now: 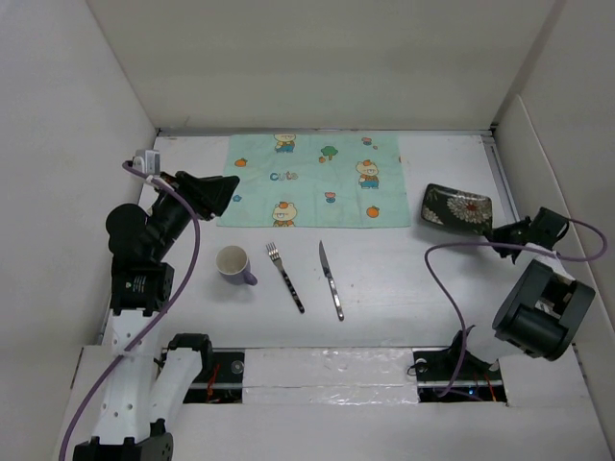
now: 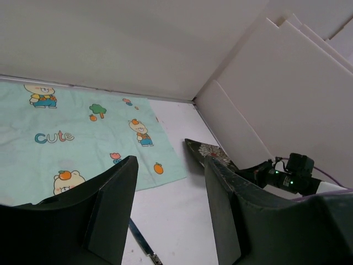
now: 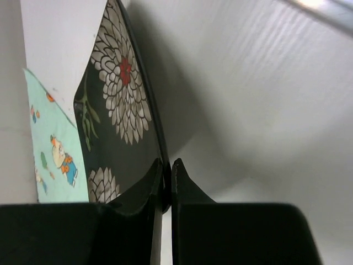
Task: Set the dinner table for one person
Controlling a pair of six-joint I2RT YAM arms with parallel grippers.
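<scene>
Right gripper (image 3: 167, 182) closed narrow on the rim of the dark floral plate (image 1: 458, 206). The bite is thin and at the near-right edge only. The plate is at the right of the dinner table (image 1: 404, 288), just right of the mint-green cloth (image 1: 312, 178) and not on it; cannot tell whether it is lifted clear of the surface. Left gripper (image 2: 168, 212) half open, nothing between the fingers, hovering over the cloth's left edge. Risks, as judged: (1) with an edge-only pinch on a glossy rim, the plate may pivot or slip out in a carry; (2) sliding the plate onto the cloth could ruck or shift it, since the cloth looks thin and loose; (3) the purple cable (image 1: 442, 279) loops low beside the right arm and could snag. Surface: flat, white and matte. Mug (image 1: 233, 264), fork (image 1: 285, 277) and knife (image 1: 332, 280) lie near of the cloth, well apart from the plate. Room: white panels (image 1: 317, 58) on the left, far and right sides; the right panel is close to the plate, leaving the wrist little room.
</scene>
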